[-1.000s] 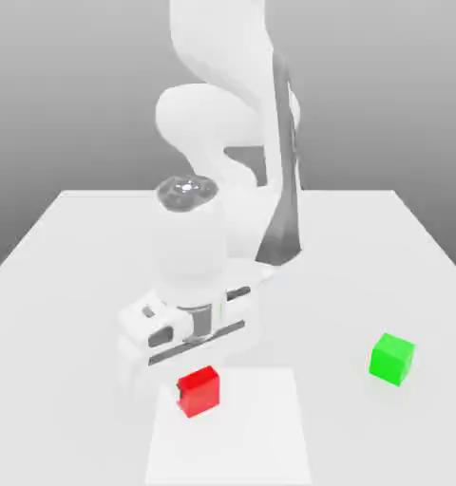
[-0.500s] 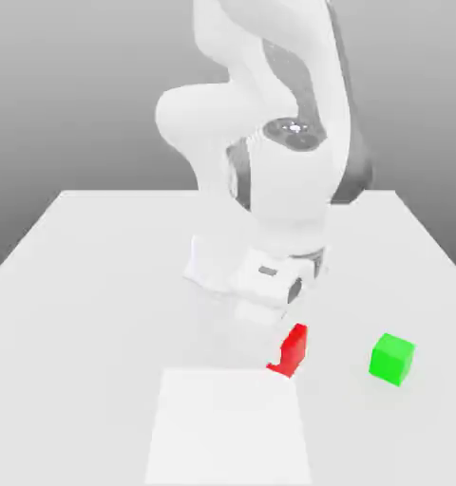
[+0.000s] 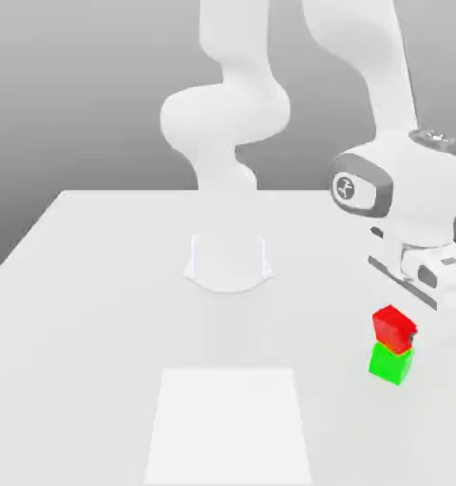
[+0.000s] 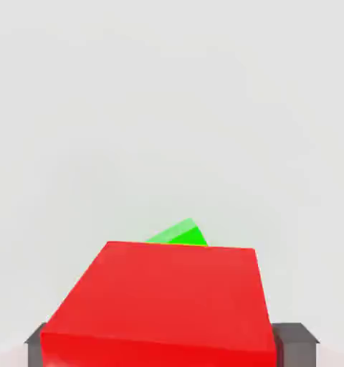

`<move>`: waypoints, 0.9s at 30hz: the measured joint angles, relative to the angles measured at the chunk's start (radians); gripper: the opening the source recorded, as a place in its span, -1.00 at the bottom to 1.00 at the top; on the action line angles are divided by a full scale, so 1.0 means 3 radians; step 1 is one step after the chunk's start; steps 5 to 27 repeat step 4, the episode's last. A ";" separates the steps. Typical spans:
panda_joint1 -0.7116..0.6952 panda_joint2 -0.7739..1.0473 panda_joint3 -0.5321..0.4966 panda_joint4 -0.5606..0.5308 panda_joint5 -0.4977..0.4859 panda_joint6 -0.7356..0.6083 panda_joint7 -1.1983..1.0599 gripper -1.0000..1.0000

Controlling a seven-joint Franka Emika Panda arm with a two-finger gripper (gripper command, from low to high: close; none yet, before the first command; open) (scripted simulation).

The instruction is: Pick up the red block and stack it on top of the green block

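While gripper [image 4: 160, 350] is gripping red blk [image 3: 394, 329] atop green blk [image 3: 390, 363], pick + carry are looking done; approx. 2 steps are remaining: release, retreat.

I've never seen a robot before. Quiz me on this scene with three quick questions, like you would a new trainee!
1. Which is higher, the red block or the green block?
2. In the exterior view, where are both blocks relative to the pale square?
a) on it
b) to the exterior view's right
c) to the exterior view's left
3. True or false: in the hand view, the green block hides part of the red block.

Key: 1. the red block; 2. b; 3. false
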 joint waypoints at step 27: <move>-0.0002 -0.0051 0.0005 -0.0001 0.0027 -0.0042 -0.0022 1.00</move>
